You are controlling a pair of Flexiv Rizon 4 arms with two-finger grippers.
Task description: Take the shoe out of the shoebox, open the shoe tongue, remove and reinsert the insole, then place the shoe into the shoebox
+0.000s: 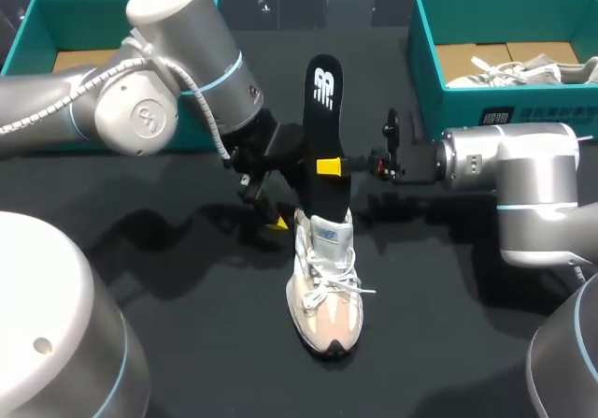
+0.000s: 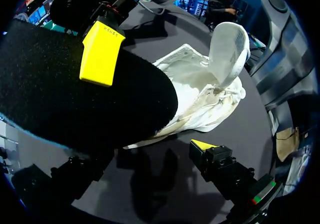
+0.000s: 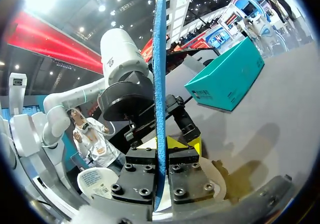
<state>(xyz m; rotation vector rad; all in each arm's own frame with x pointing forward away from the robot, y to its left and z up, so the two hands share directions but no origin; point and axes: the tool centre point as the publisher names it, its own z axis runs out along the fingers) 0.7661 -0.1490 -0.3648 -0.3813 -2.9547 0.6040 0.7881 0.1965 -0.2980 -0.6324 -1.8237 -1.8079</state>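
The black foam insole, long and flat with a white logo near its rounded top, stands upright at the frame's centre. Its lower end is at the opening of the pale mesh shoe with white laces. The right gripper is clamped on the insole. The left gripper, just left of the heel, has its fingers apart.

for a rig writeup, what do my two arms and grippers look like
Left arm and right arm: silver-grey tubes, light-blue rings at joints; a pale ribbed cable hangs off the left. Left gripper and right gripper: black blocks, yellow fingertips.
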